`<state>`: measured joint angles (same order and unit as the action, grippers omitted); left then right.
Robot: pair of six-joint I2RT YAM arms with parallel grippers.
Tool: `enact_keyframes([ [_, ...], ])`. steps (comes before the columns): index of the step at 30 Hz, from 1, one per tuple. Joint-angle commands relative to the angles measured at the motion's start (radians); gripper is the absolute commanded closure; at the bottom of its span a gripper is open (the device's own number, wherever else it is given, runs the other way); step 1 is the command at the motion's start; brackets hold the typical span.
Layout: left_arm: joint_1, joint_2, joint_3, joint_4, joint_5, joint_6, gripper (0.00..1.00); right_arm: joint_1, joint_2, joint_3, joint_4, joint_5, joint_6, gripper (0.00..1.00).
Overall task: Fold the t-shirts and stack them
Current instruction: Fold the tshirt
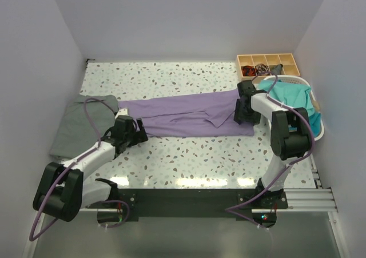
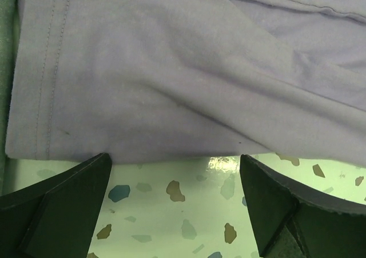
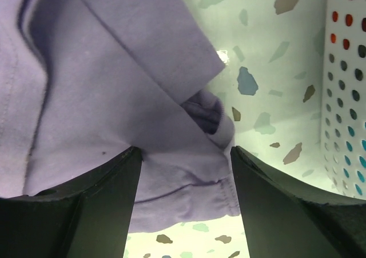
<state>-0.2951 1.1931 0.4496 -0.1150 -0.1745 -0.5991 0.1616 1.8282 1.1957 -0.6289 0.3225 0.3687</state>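
Across the middle of the tabletop [image 1: 189, 155] the lavender t-shirt [image 1: 183, 116] lies stretched in a long, flat band between my two arms. One end reaches the grey t-shirt [image 1: 77, 126], which lies at the left edge. The other end stops just short of the white basket [image 1: 318, 131], which holds the teal t-shirts [image 1: 291, 100].

My left end effector [image 2: 174, 158] is low over the near-left corner with its fingers spread wide and nothing between them. The shirt's near edge runs just past the fingertips, and the stitched hem [image 2: 48, 86] is off to one side. My right end effector [image 3: 186, 152] is also apart. It straddles a bunched, rumpled corner of the same shirt, with cloth lying in the gap, but the fingers have not closed on it.

I judge this shirt to be light, limp and thin. It has no stiffness, so it will sag and drape from wherever I lift it. A pinch taken in the middle of the cloth would only raise a peak and drag wrinkles along. On the smooth tabletop it should slide easily, which helps with pulling it flat but lets it creep while I fold.

The best holds look like the two near corners, taken at the doubled, stitched edges where the cloth is thickest and least likely to slip out. On the right there appear to be several layers, so I should make sure the pinch takes all of them, or a loose flap may fall open. Both ends should rise together to keep the fold line straight.
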Motion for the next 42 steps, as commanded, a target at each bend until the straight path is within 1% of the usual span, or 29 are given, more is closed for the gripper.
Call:
enact_keyframes([
  [1, 0.001, -0.016, -0.022, -0.074, 0.030, -0.008, 0.00, -0.022, 0.002, 0.033, -0.026, 0.058, 0.001, 0.32],
  [6, 0.001, -0.038, -0.025, -0.075, 0.076, -0.002, 0.00, -0.027, -0.023, 0.036, -0.032, 0.066, 0.004, 0.32],
  [9, 0.001, -0.105, -0.019, -0.058, 0.076, 0.010, 0.00, -0.028, -0.078, 0.012, 0.015, 0.006, -0.008, 0.32],
  [11, 0.001, -0.157, -0.006, -0.037, 0.075, 0.009, 0.00, -0.028, -0.118, -0.002, 0.047, -0.069, -0.007, 0.32],
  [13, -0.001, -0.182, 0.003, 0.007, 0.067, -0.004, 0.00, -0.024, -0.138, -0.011, 0.064, -0.115, -0.002, 0.33],
  [16, 0.001, -0.196, 0.006, 0.092, 0.058, -0.027, 0.00, -0.023, -0.150, -0.015, 0.075, -0.141, -0.002, 0.33],
  [18, 0.001, -0.164, 0.006, 0.154, 0.059, -0.031, 0.00, -0.022, -0.152, -0.022, 0.081, -0.166, -0.001, 0.33],
  [24, 0.001, -0.017, -0.017, 0.247, 0.044, -0.025, 0.00, -0.017, -0.126, -0.054, 0.123, -0.247, 0.015, 0.33],
  [26, -0.001, 0.023, -0.029, 0.268, 0.046, -0.028, 0.00, -0.017, -0.113, -0.067, 0.126, -0.244, 0.015, 0.33],
  [31, 0.001, 0.068, -0.019, 0.227, 0.029, -0.025, 0.00, -0.017, -0.081, -0.062, 0.066, -0.191, 0.015, 0.33],
  [33, 0.001, 0.079, -0.005, 0.181, 0.021, -0.022, 0.00, -0.019, -0.064, -0.059, 0.043, -0.172, 0.019, 0.32],
  [37, 0.001, 0.080, 0.006, 0.117, 0.018, -0.010, 0.00, -0.020, -0.046, -0.054, -0.008, -0.074, 0.032, 0.32],
  [38, 0.001, 0.076, 0.008, 0.060, 0.018, -0.004, 0.00, -0.020, -0.041, -0.051, -0.011, -0.060, 0.033, 0.31],
  [42, -0.001, 0.074, 0.012, -0.026, 0.036, 0.012, 0.00, -0.022, -0.004, -0.019, -0.041, 0.015, 0.032, 0.30],
])
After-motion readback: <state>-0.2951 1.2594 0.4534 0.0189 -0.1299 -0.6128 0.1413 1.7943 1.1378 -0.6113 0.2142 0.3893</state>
